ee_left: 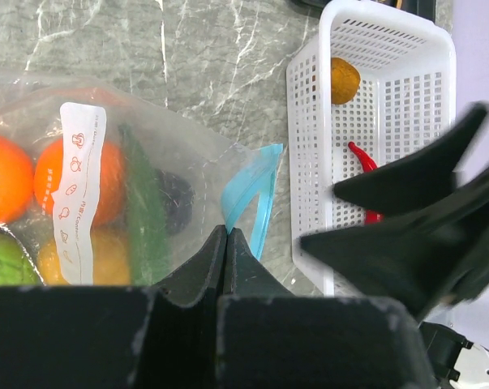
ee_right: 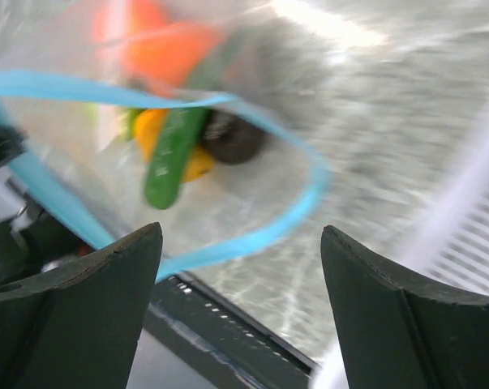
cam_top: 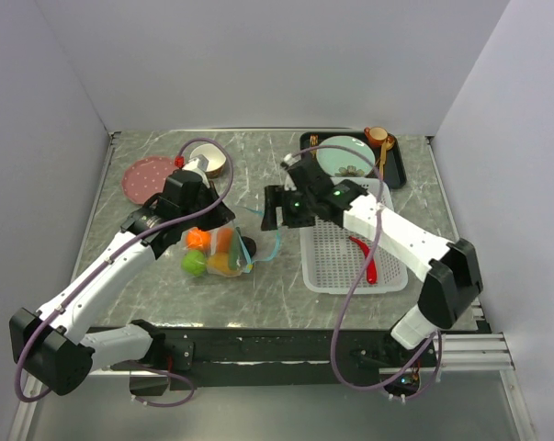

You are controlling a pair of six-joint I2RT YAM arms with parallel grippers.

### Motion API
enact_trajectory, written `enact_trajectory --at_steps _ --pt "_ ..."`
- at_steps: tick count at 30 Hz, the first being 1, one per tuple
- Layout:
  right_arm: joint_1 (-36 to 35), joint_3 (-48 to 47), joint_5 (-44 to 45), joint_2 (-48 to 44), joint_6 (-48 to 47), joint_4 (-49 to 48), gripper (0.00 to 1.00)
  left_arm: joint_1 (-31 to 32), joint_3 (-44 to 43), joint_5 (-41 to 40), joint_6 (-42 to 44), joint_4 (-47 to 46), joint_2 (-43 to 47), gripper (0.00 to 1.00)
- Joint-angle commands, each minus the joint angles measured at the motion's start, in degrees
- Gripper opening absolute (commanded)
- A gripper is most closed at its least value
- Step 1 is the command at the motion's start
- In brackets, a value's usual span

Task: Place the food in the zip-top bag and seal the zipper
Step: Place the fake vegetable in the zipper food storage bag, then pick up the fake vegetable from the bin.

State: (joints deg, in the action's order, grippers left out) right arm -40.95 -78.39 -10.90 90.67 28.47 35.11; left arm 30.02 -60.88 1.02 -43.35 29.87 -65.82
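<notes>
Zip-top bag w/ food left of basket, red chili inside.

Two oranges, one green apple, one green pepper, one red chili, one zip-top bag, one mesh basket.

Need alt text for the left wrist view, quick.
The left gripper pinches the edge of the zip-top bag beside its open teal zipper, with oranges inside. On the picture's right, a white basket holds a red chili and a yellow-brown fruit.
</notes>
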Motion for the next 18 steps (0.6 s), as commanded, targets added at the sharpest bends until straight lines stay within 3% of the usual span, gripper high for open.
enact_trajectory --at_steps 1,7,9,18 --pt "4.72 2.44 9.03 -4.89 -1.49 5.92 0.87 -0.14 -1.08 -0.84 -0.86 -1.48 1.75 0.01" --pt "9.48 5.78 18.00 -6.91 -1.93 11.90 0.87 -0.14 -0.64 0.04 -1.21 -1.92 1.22 0.01" --pt "11.32 7.71 24.85 -8.49 1.49 13.75 0.88 -0.14 -0.55 0.30 -1.21 -2.09 0.96 0.01" --pt "19.93 21.25 27.76 -15.44 9.32 14.54 0.89 -0.14 0.50 0.65 -1.82 -2.88 1.40 0.01"
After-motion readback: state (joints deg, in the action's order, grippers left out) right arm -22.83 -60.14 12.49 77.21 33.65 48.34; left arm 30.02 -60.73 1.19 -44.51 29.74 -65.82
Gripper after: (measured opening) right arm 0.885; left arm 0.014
